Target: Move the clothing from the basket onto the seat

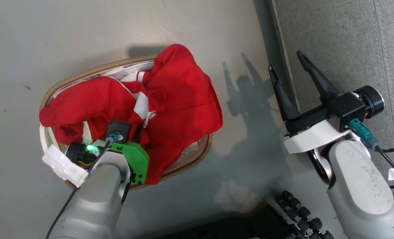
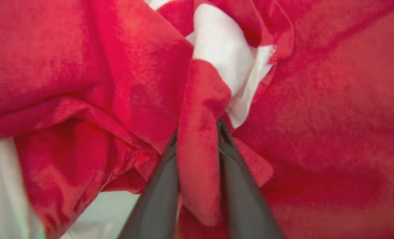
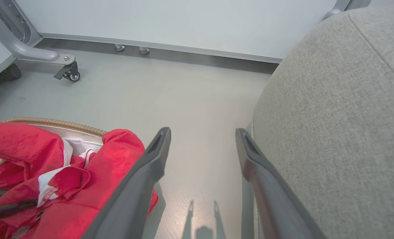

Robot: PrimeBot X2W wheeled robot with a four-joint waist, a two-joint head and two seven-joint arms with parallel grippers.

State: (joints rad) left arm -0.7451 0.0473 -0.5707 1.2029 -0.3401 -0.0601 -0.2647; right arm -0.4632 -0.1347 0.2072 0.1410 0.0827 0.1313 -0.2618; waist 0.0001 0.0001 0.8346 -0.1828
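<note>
**While soft red clothing (image 1: 180,99) heaps the basket (image 1: 84,74), left hand (image 2: 198,130) pinches a fold**

Crumpled fleecy red fabric with white panels overflows the oval basket's tan woven rim. The left hand's dark tapered fingers clamp one red fold. The right hand (image 1: 285,61), fingers apart, hovers at the edge of the grey stitched seat (image 1: 349,39).

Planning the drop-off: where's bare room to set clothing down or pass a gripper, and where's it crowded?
Free: the seat, bare grey cushion beside the right gripper; the floor strip between basket and seat. Crowded: the basket, with clothing heaped over its rim and the left gripper down in it.
</note>
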